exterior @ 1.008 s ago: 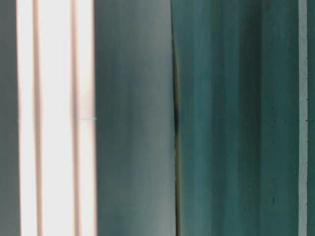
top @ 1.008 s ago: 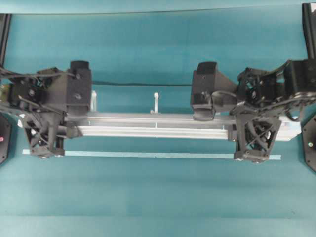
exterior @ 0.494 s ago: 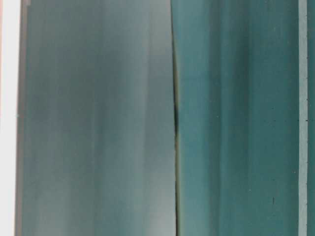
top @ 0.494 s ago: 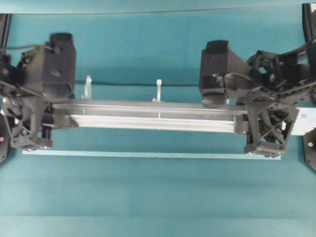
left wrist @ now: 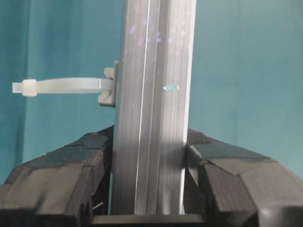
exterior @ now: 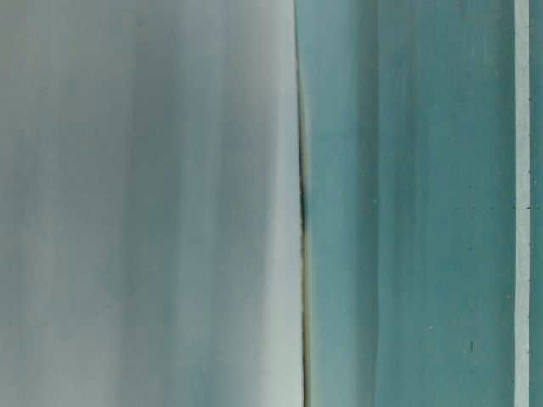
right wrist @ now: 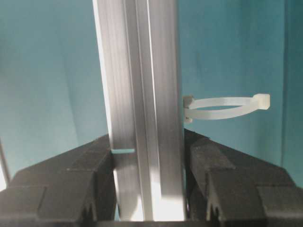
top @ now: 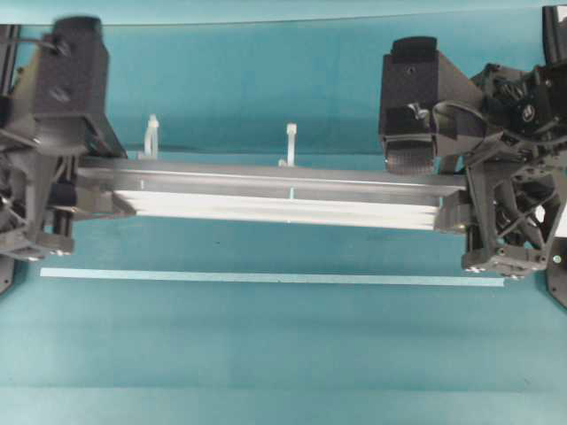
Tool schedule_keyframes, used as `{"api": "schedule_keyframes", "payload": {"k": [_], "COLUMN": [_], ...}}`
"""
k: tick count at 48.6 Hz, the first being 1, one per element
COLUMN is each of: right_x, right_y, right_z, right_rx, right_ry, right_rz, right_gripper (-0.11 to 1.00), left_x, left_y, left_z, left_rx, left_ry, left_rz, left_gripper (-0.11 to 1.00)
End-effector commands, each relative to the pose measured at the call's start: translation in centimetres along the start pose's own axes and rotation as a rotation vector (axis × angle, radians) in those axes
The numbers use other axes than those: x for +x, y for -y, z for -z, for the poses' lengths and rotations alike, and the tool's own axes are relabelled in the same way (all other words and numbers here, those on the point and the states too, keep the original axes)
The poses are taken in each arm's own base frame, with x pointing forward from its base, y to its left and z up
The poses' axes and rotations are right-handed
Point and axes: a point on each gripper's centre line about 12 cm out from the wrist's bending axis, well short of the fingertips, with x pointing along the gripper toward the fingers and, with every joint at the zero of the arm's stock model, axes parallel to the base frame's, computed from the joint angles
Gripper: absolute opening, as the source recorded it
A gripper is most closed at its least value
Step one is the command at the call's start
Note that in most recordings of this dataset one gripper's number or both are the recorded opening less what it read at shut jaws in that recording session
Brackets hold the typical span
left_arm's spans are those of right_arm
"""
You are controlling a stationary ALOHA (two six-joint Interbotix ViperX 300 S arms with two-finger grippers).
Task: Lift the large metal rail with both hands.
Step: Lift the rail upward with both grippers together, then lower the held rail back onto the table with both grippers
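Note:
The large metal rail (top: 283,197) is a long grooved silver bar lying left to right in the overhead view, held above the teal mat. My left gripper (top: 89,197) is shut on its left end and my right gripper (top: 456,209) on its right end. In the left wrist view the rail (left wrist: 151,118) runs up between the black fingers (left wrist: 90,161) of my left gripper (left wrist: 149,142), which press both its sides. The right wrist view shows the same grip, the rail (right wrist: 142,94) clamped in my right gripper (right wrist: 147,146). White upright cable ties (top: 291,142) stand along its far edge.
A thin pale tape strip (top: 266,277) lies on the mat in front of the rail. A dark seam in the mat runs across behind it. Black arm bases (top: 556,266) stand at the side edges. The table-level view is a blurred grey and teal surface with a seam (exterior: 301,203).
Both grippers have risen with the rail, which looks larger and farther from the tape strip in the overhead view. The bright band in the table-level view has slid out to the left.

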Motion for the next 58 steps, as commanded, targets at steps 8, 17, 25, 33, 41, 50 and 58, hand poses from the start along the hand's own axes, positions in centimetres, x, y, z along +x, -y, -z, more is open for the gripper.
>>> {"api": "schedule_keyframes", "payload": {"k": [8,17,25,33,41,50,58], "right_x": [-1.4,-1.4,-1.7,-2.5,-2.5,-2.4,-2.1], "right_y": [-0.4,-0.4,-0.5,-0.4,-0.4,-0.5,-0.4], "right_z": [-0.6,-0.7,-0.7,-1.0,-0.9,-0.9,-0.8], "right_rx": [-0.003,-0.003,-0.002,-0.005,-0.006,-0.010,-0.013], "right_ry": [0.046,0.045,0.057,0.083,0.063,0.057,0.053], "right_rz": [-0.009,-0.008,-0.010,0.006,0.010,0.010,0.013], "right_gripper": [0.39,0.39,0.39,0.39,0.39,0.39,0.39], "left_x": [-1.8,-1.8,-1.7,-1.7,-1.8,-1.8,-1.1], "left_y": [0.0,0.0,0.1,0.1,0.1,0.2,0.1], "left_z": [-1.5,-1.4,-1.4,-1.2,-1.2,-1.2,-0.9], "left_rx": [-0.005,-0.003,-0.002,-0.003,-0.003,-0.002,-0.004], "left_ry": [0.066,0.064,0.063,0.060,0.061,0.061,0.043], "left_rz": [0.000,0.002,0.003,0.003,0.003,0.006,0.004], "left_gripper": [0.37,0.37,0.37,0.37,0.37,0.37,0.37]}}
